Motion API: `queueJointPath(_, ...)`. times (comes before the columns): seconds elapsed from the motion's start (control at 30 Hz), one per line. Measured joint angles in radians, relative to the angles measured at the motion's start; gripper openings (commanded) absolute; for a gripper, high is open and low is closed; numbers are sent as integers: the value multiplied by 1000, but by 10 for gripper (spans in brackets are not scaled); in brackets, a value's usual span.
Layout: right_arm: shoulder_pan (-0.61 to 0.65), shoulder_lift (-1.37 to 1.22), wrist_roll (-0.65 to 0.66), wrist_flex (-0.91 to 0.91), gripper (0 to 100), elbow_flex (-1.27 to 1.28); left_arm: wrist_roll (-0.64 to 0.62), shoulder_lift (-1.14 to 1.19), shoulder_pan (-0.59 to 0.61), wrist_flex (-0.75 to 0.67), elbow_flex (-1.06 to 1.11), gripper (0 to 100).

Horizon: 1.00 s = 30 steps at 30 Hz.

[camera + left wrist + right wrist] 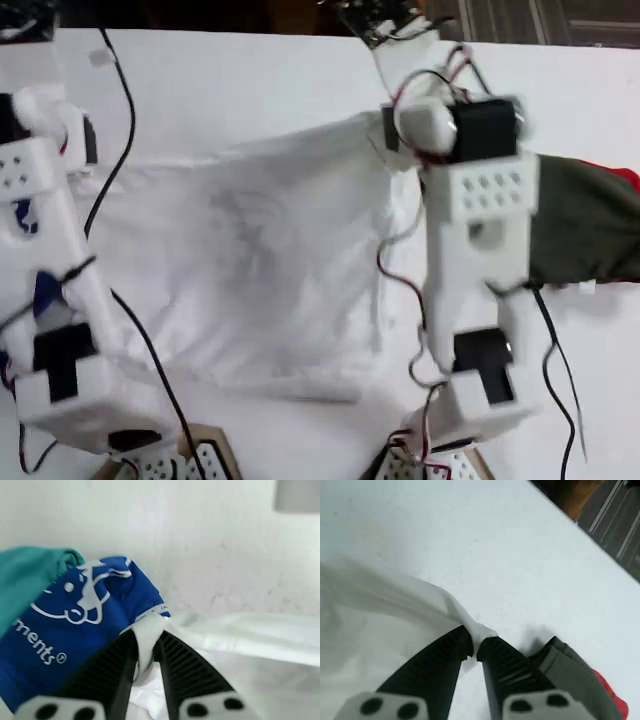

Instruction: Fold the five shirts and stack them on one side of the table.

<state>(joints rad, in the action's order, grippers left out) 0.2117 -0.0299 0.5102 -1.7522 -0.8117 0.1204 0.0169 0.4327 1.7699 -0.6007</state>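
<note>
White cloth is clamped in both claws. The left gripper [148, 642] has its jaws closed on a pinched fold at the edge of the white shirt [260, 260], and the right gripper [475, 647] is closed likewise on a corner of the same shirt. Held at two separated points, the fabric is drawn out between the arms, which probably serves to straighten one edge for a fold. The shirt itself lies spread across the middle of the table [250, 80], between the two arms.

Just beside the left claw lies a blue shirt [75, 630] with white print, and a teal shirt [25, 575] rests against its far side. Just beside the right claw sits a dark green shirt [565, 670] with a red garment [610, 690] showing at its edge. Whether these are folded cannot be told.

Obstructions: the right arm's wiring [385, 270] hangs over the shirt's right edge, and the neighbouring garments crowd both grip points, so a sweeping fold could drag them.
</note>
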Motion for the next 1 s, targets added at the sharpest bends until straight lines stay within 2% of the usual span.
queueJointPath(0.2, 0, 226, -9, 0, 18, 0, 0, -233, 0, 0, 14, 24)
queueJointPath(0.53, 0, 532, -48, -2, 18, 89, 0, -669, 0, 0, 256, 24)
queueJointPath(0.8, -9, 713, -94, -2, 18, 89, 0, -893, 0, 0, 269, 24)
queueJointPath(1.0, -129, 832, -130, -2, 18, 87, 0, -1008, 2, 0, 269, 24)
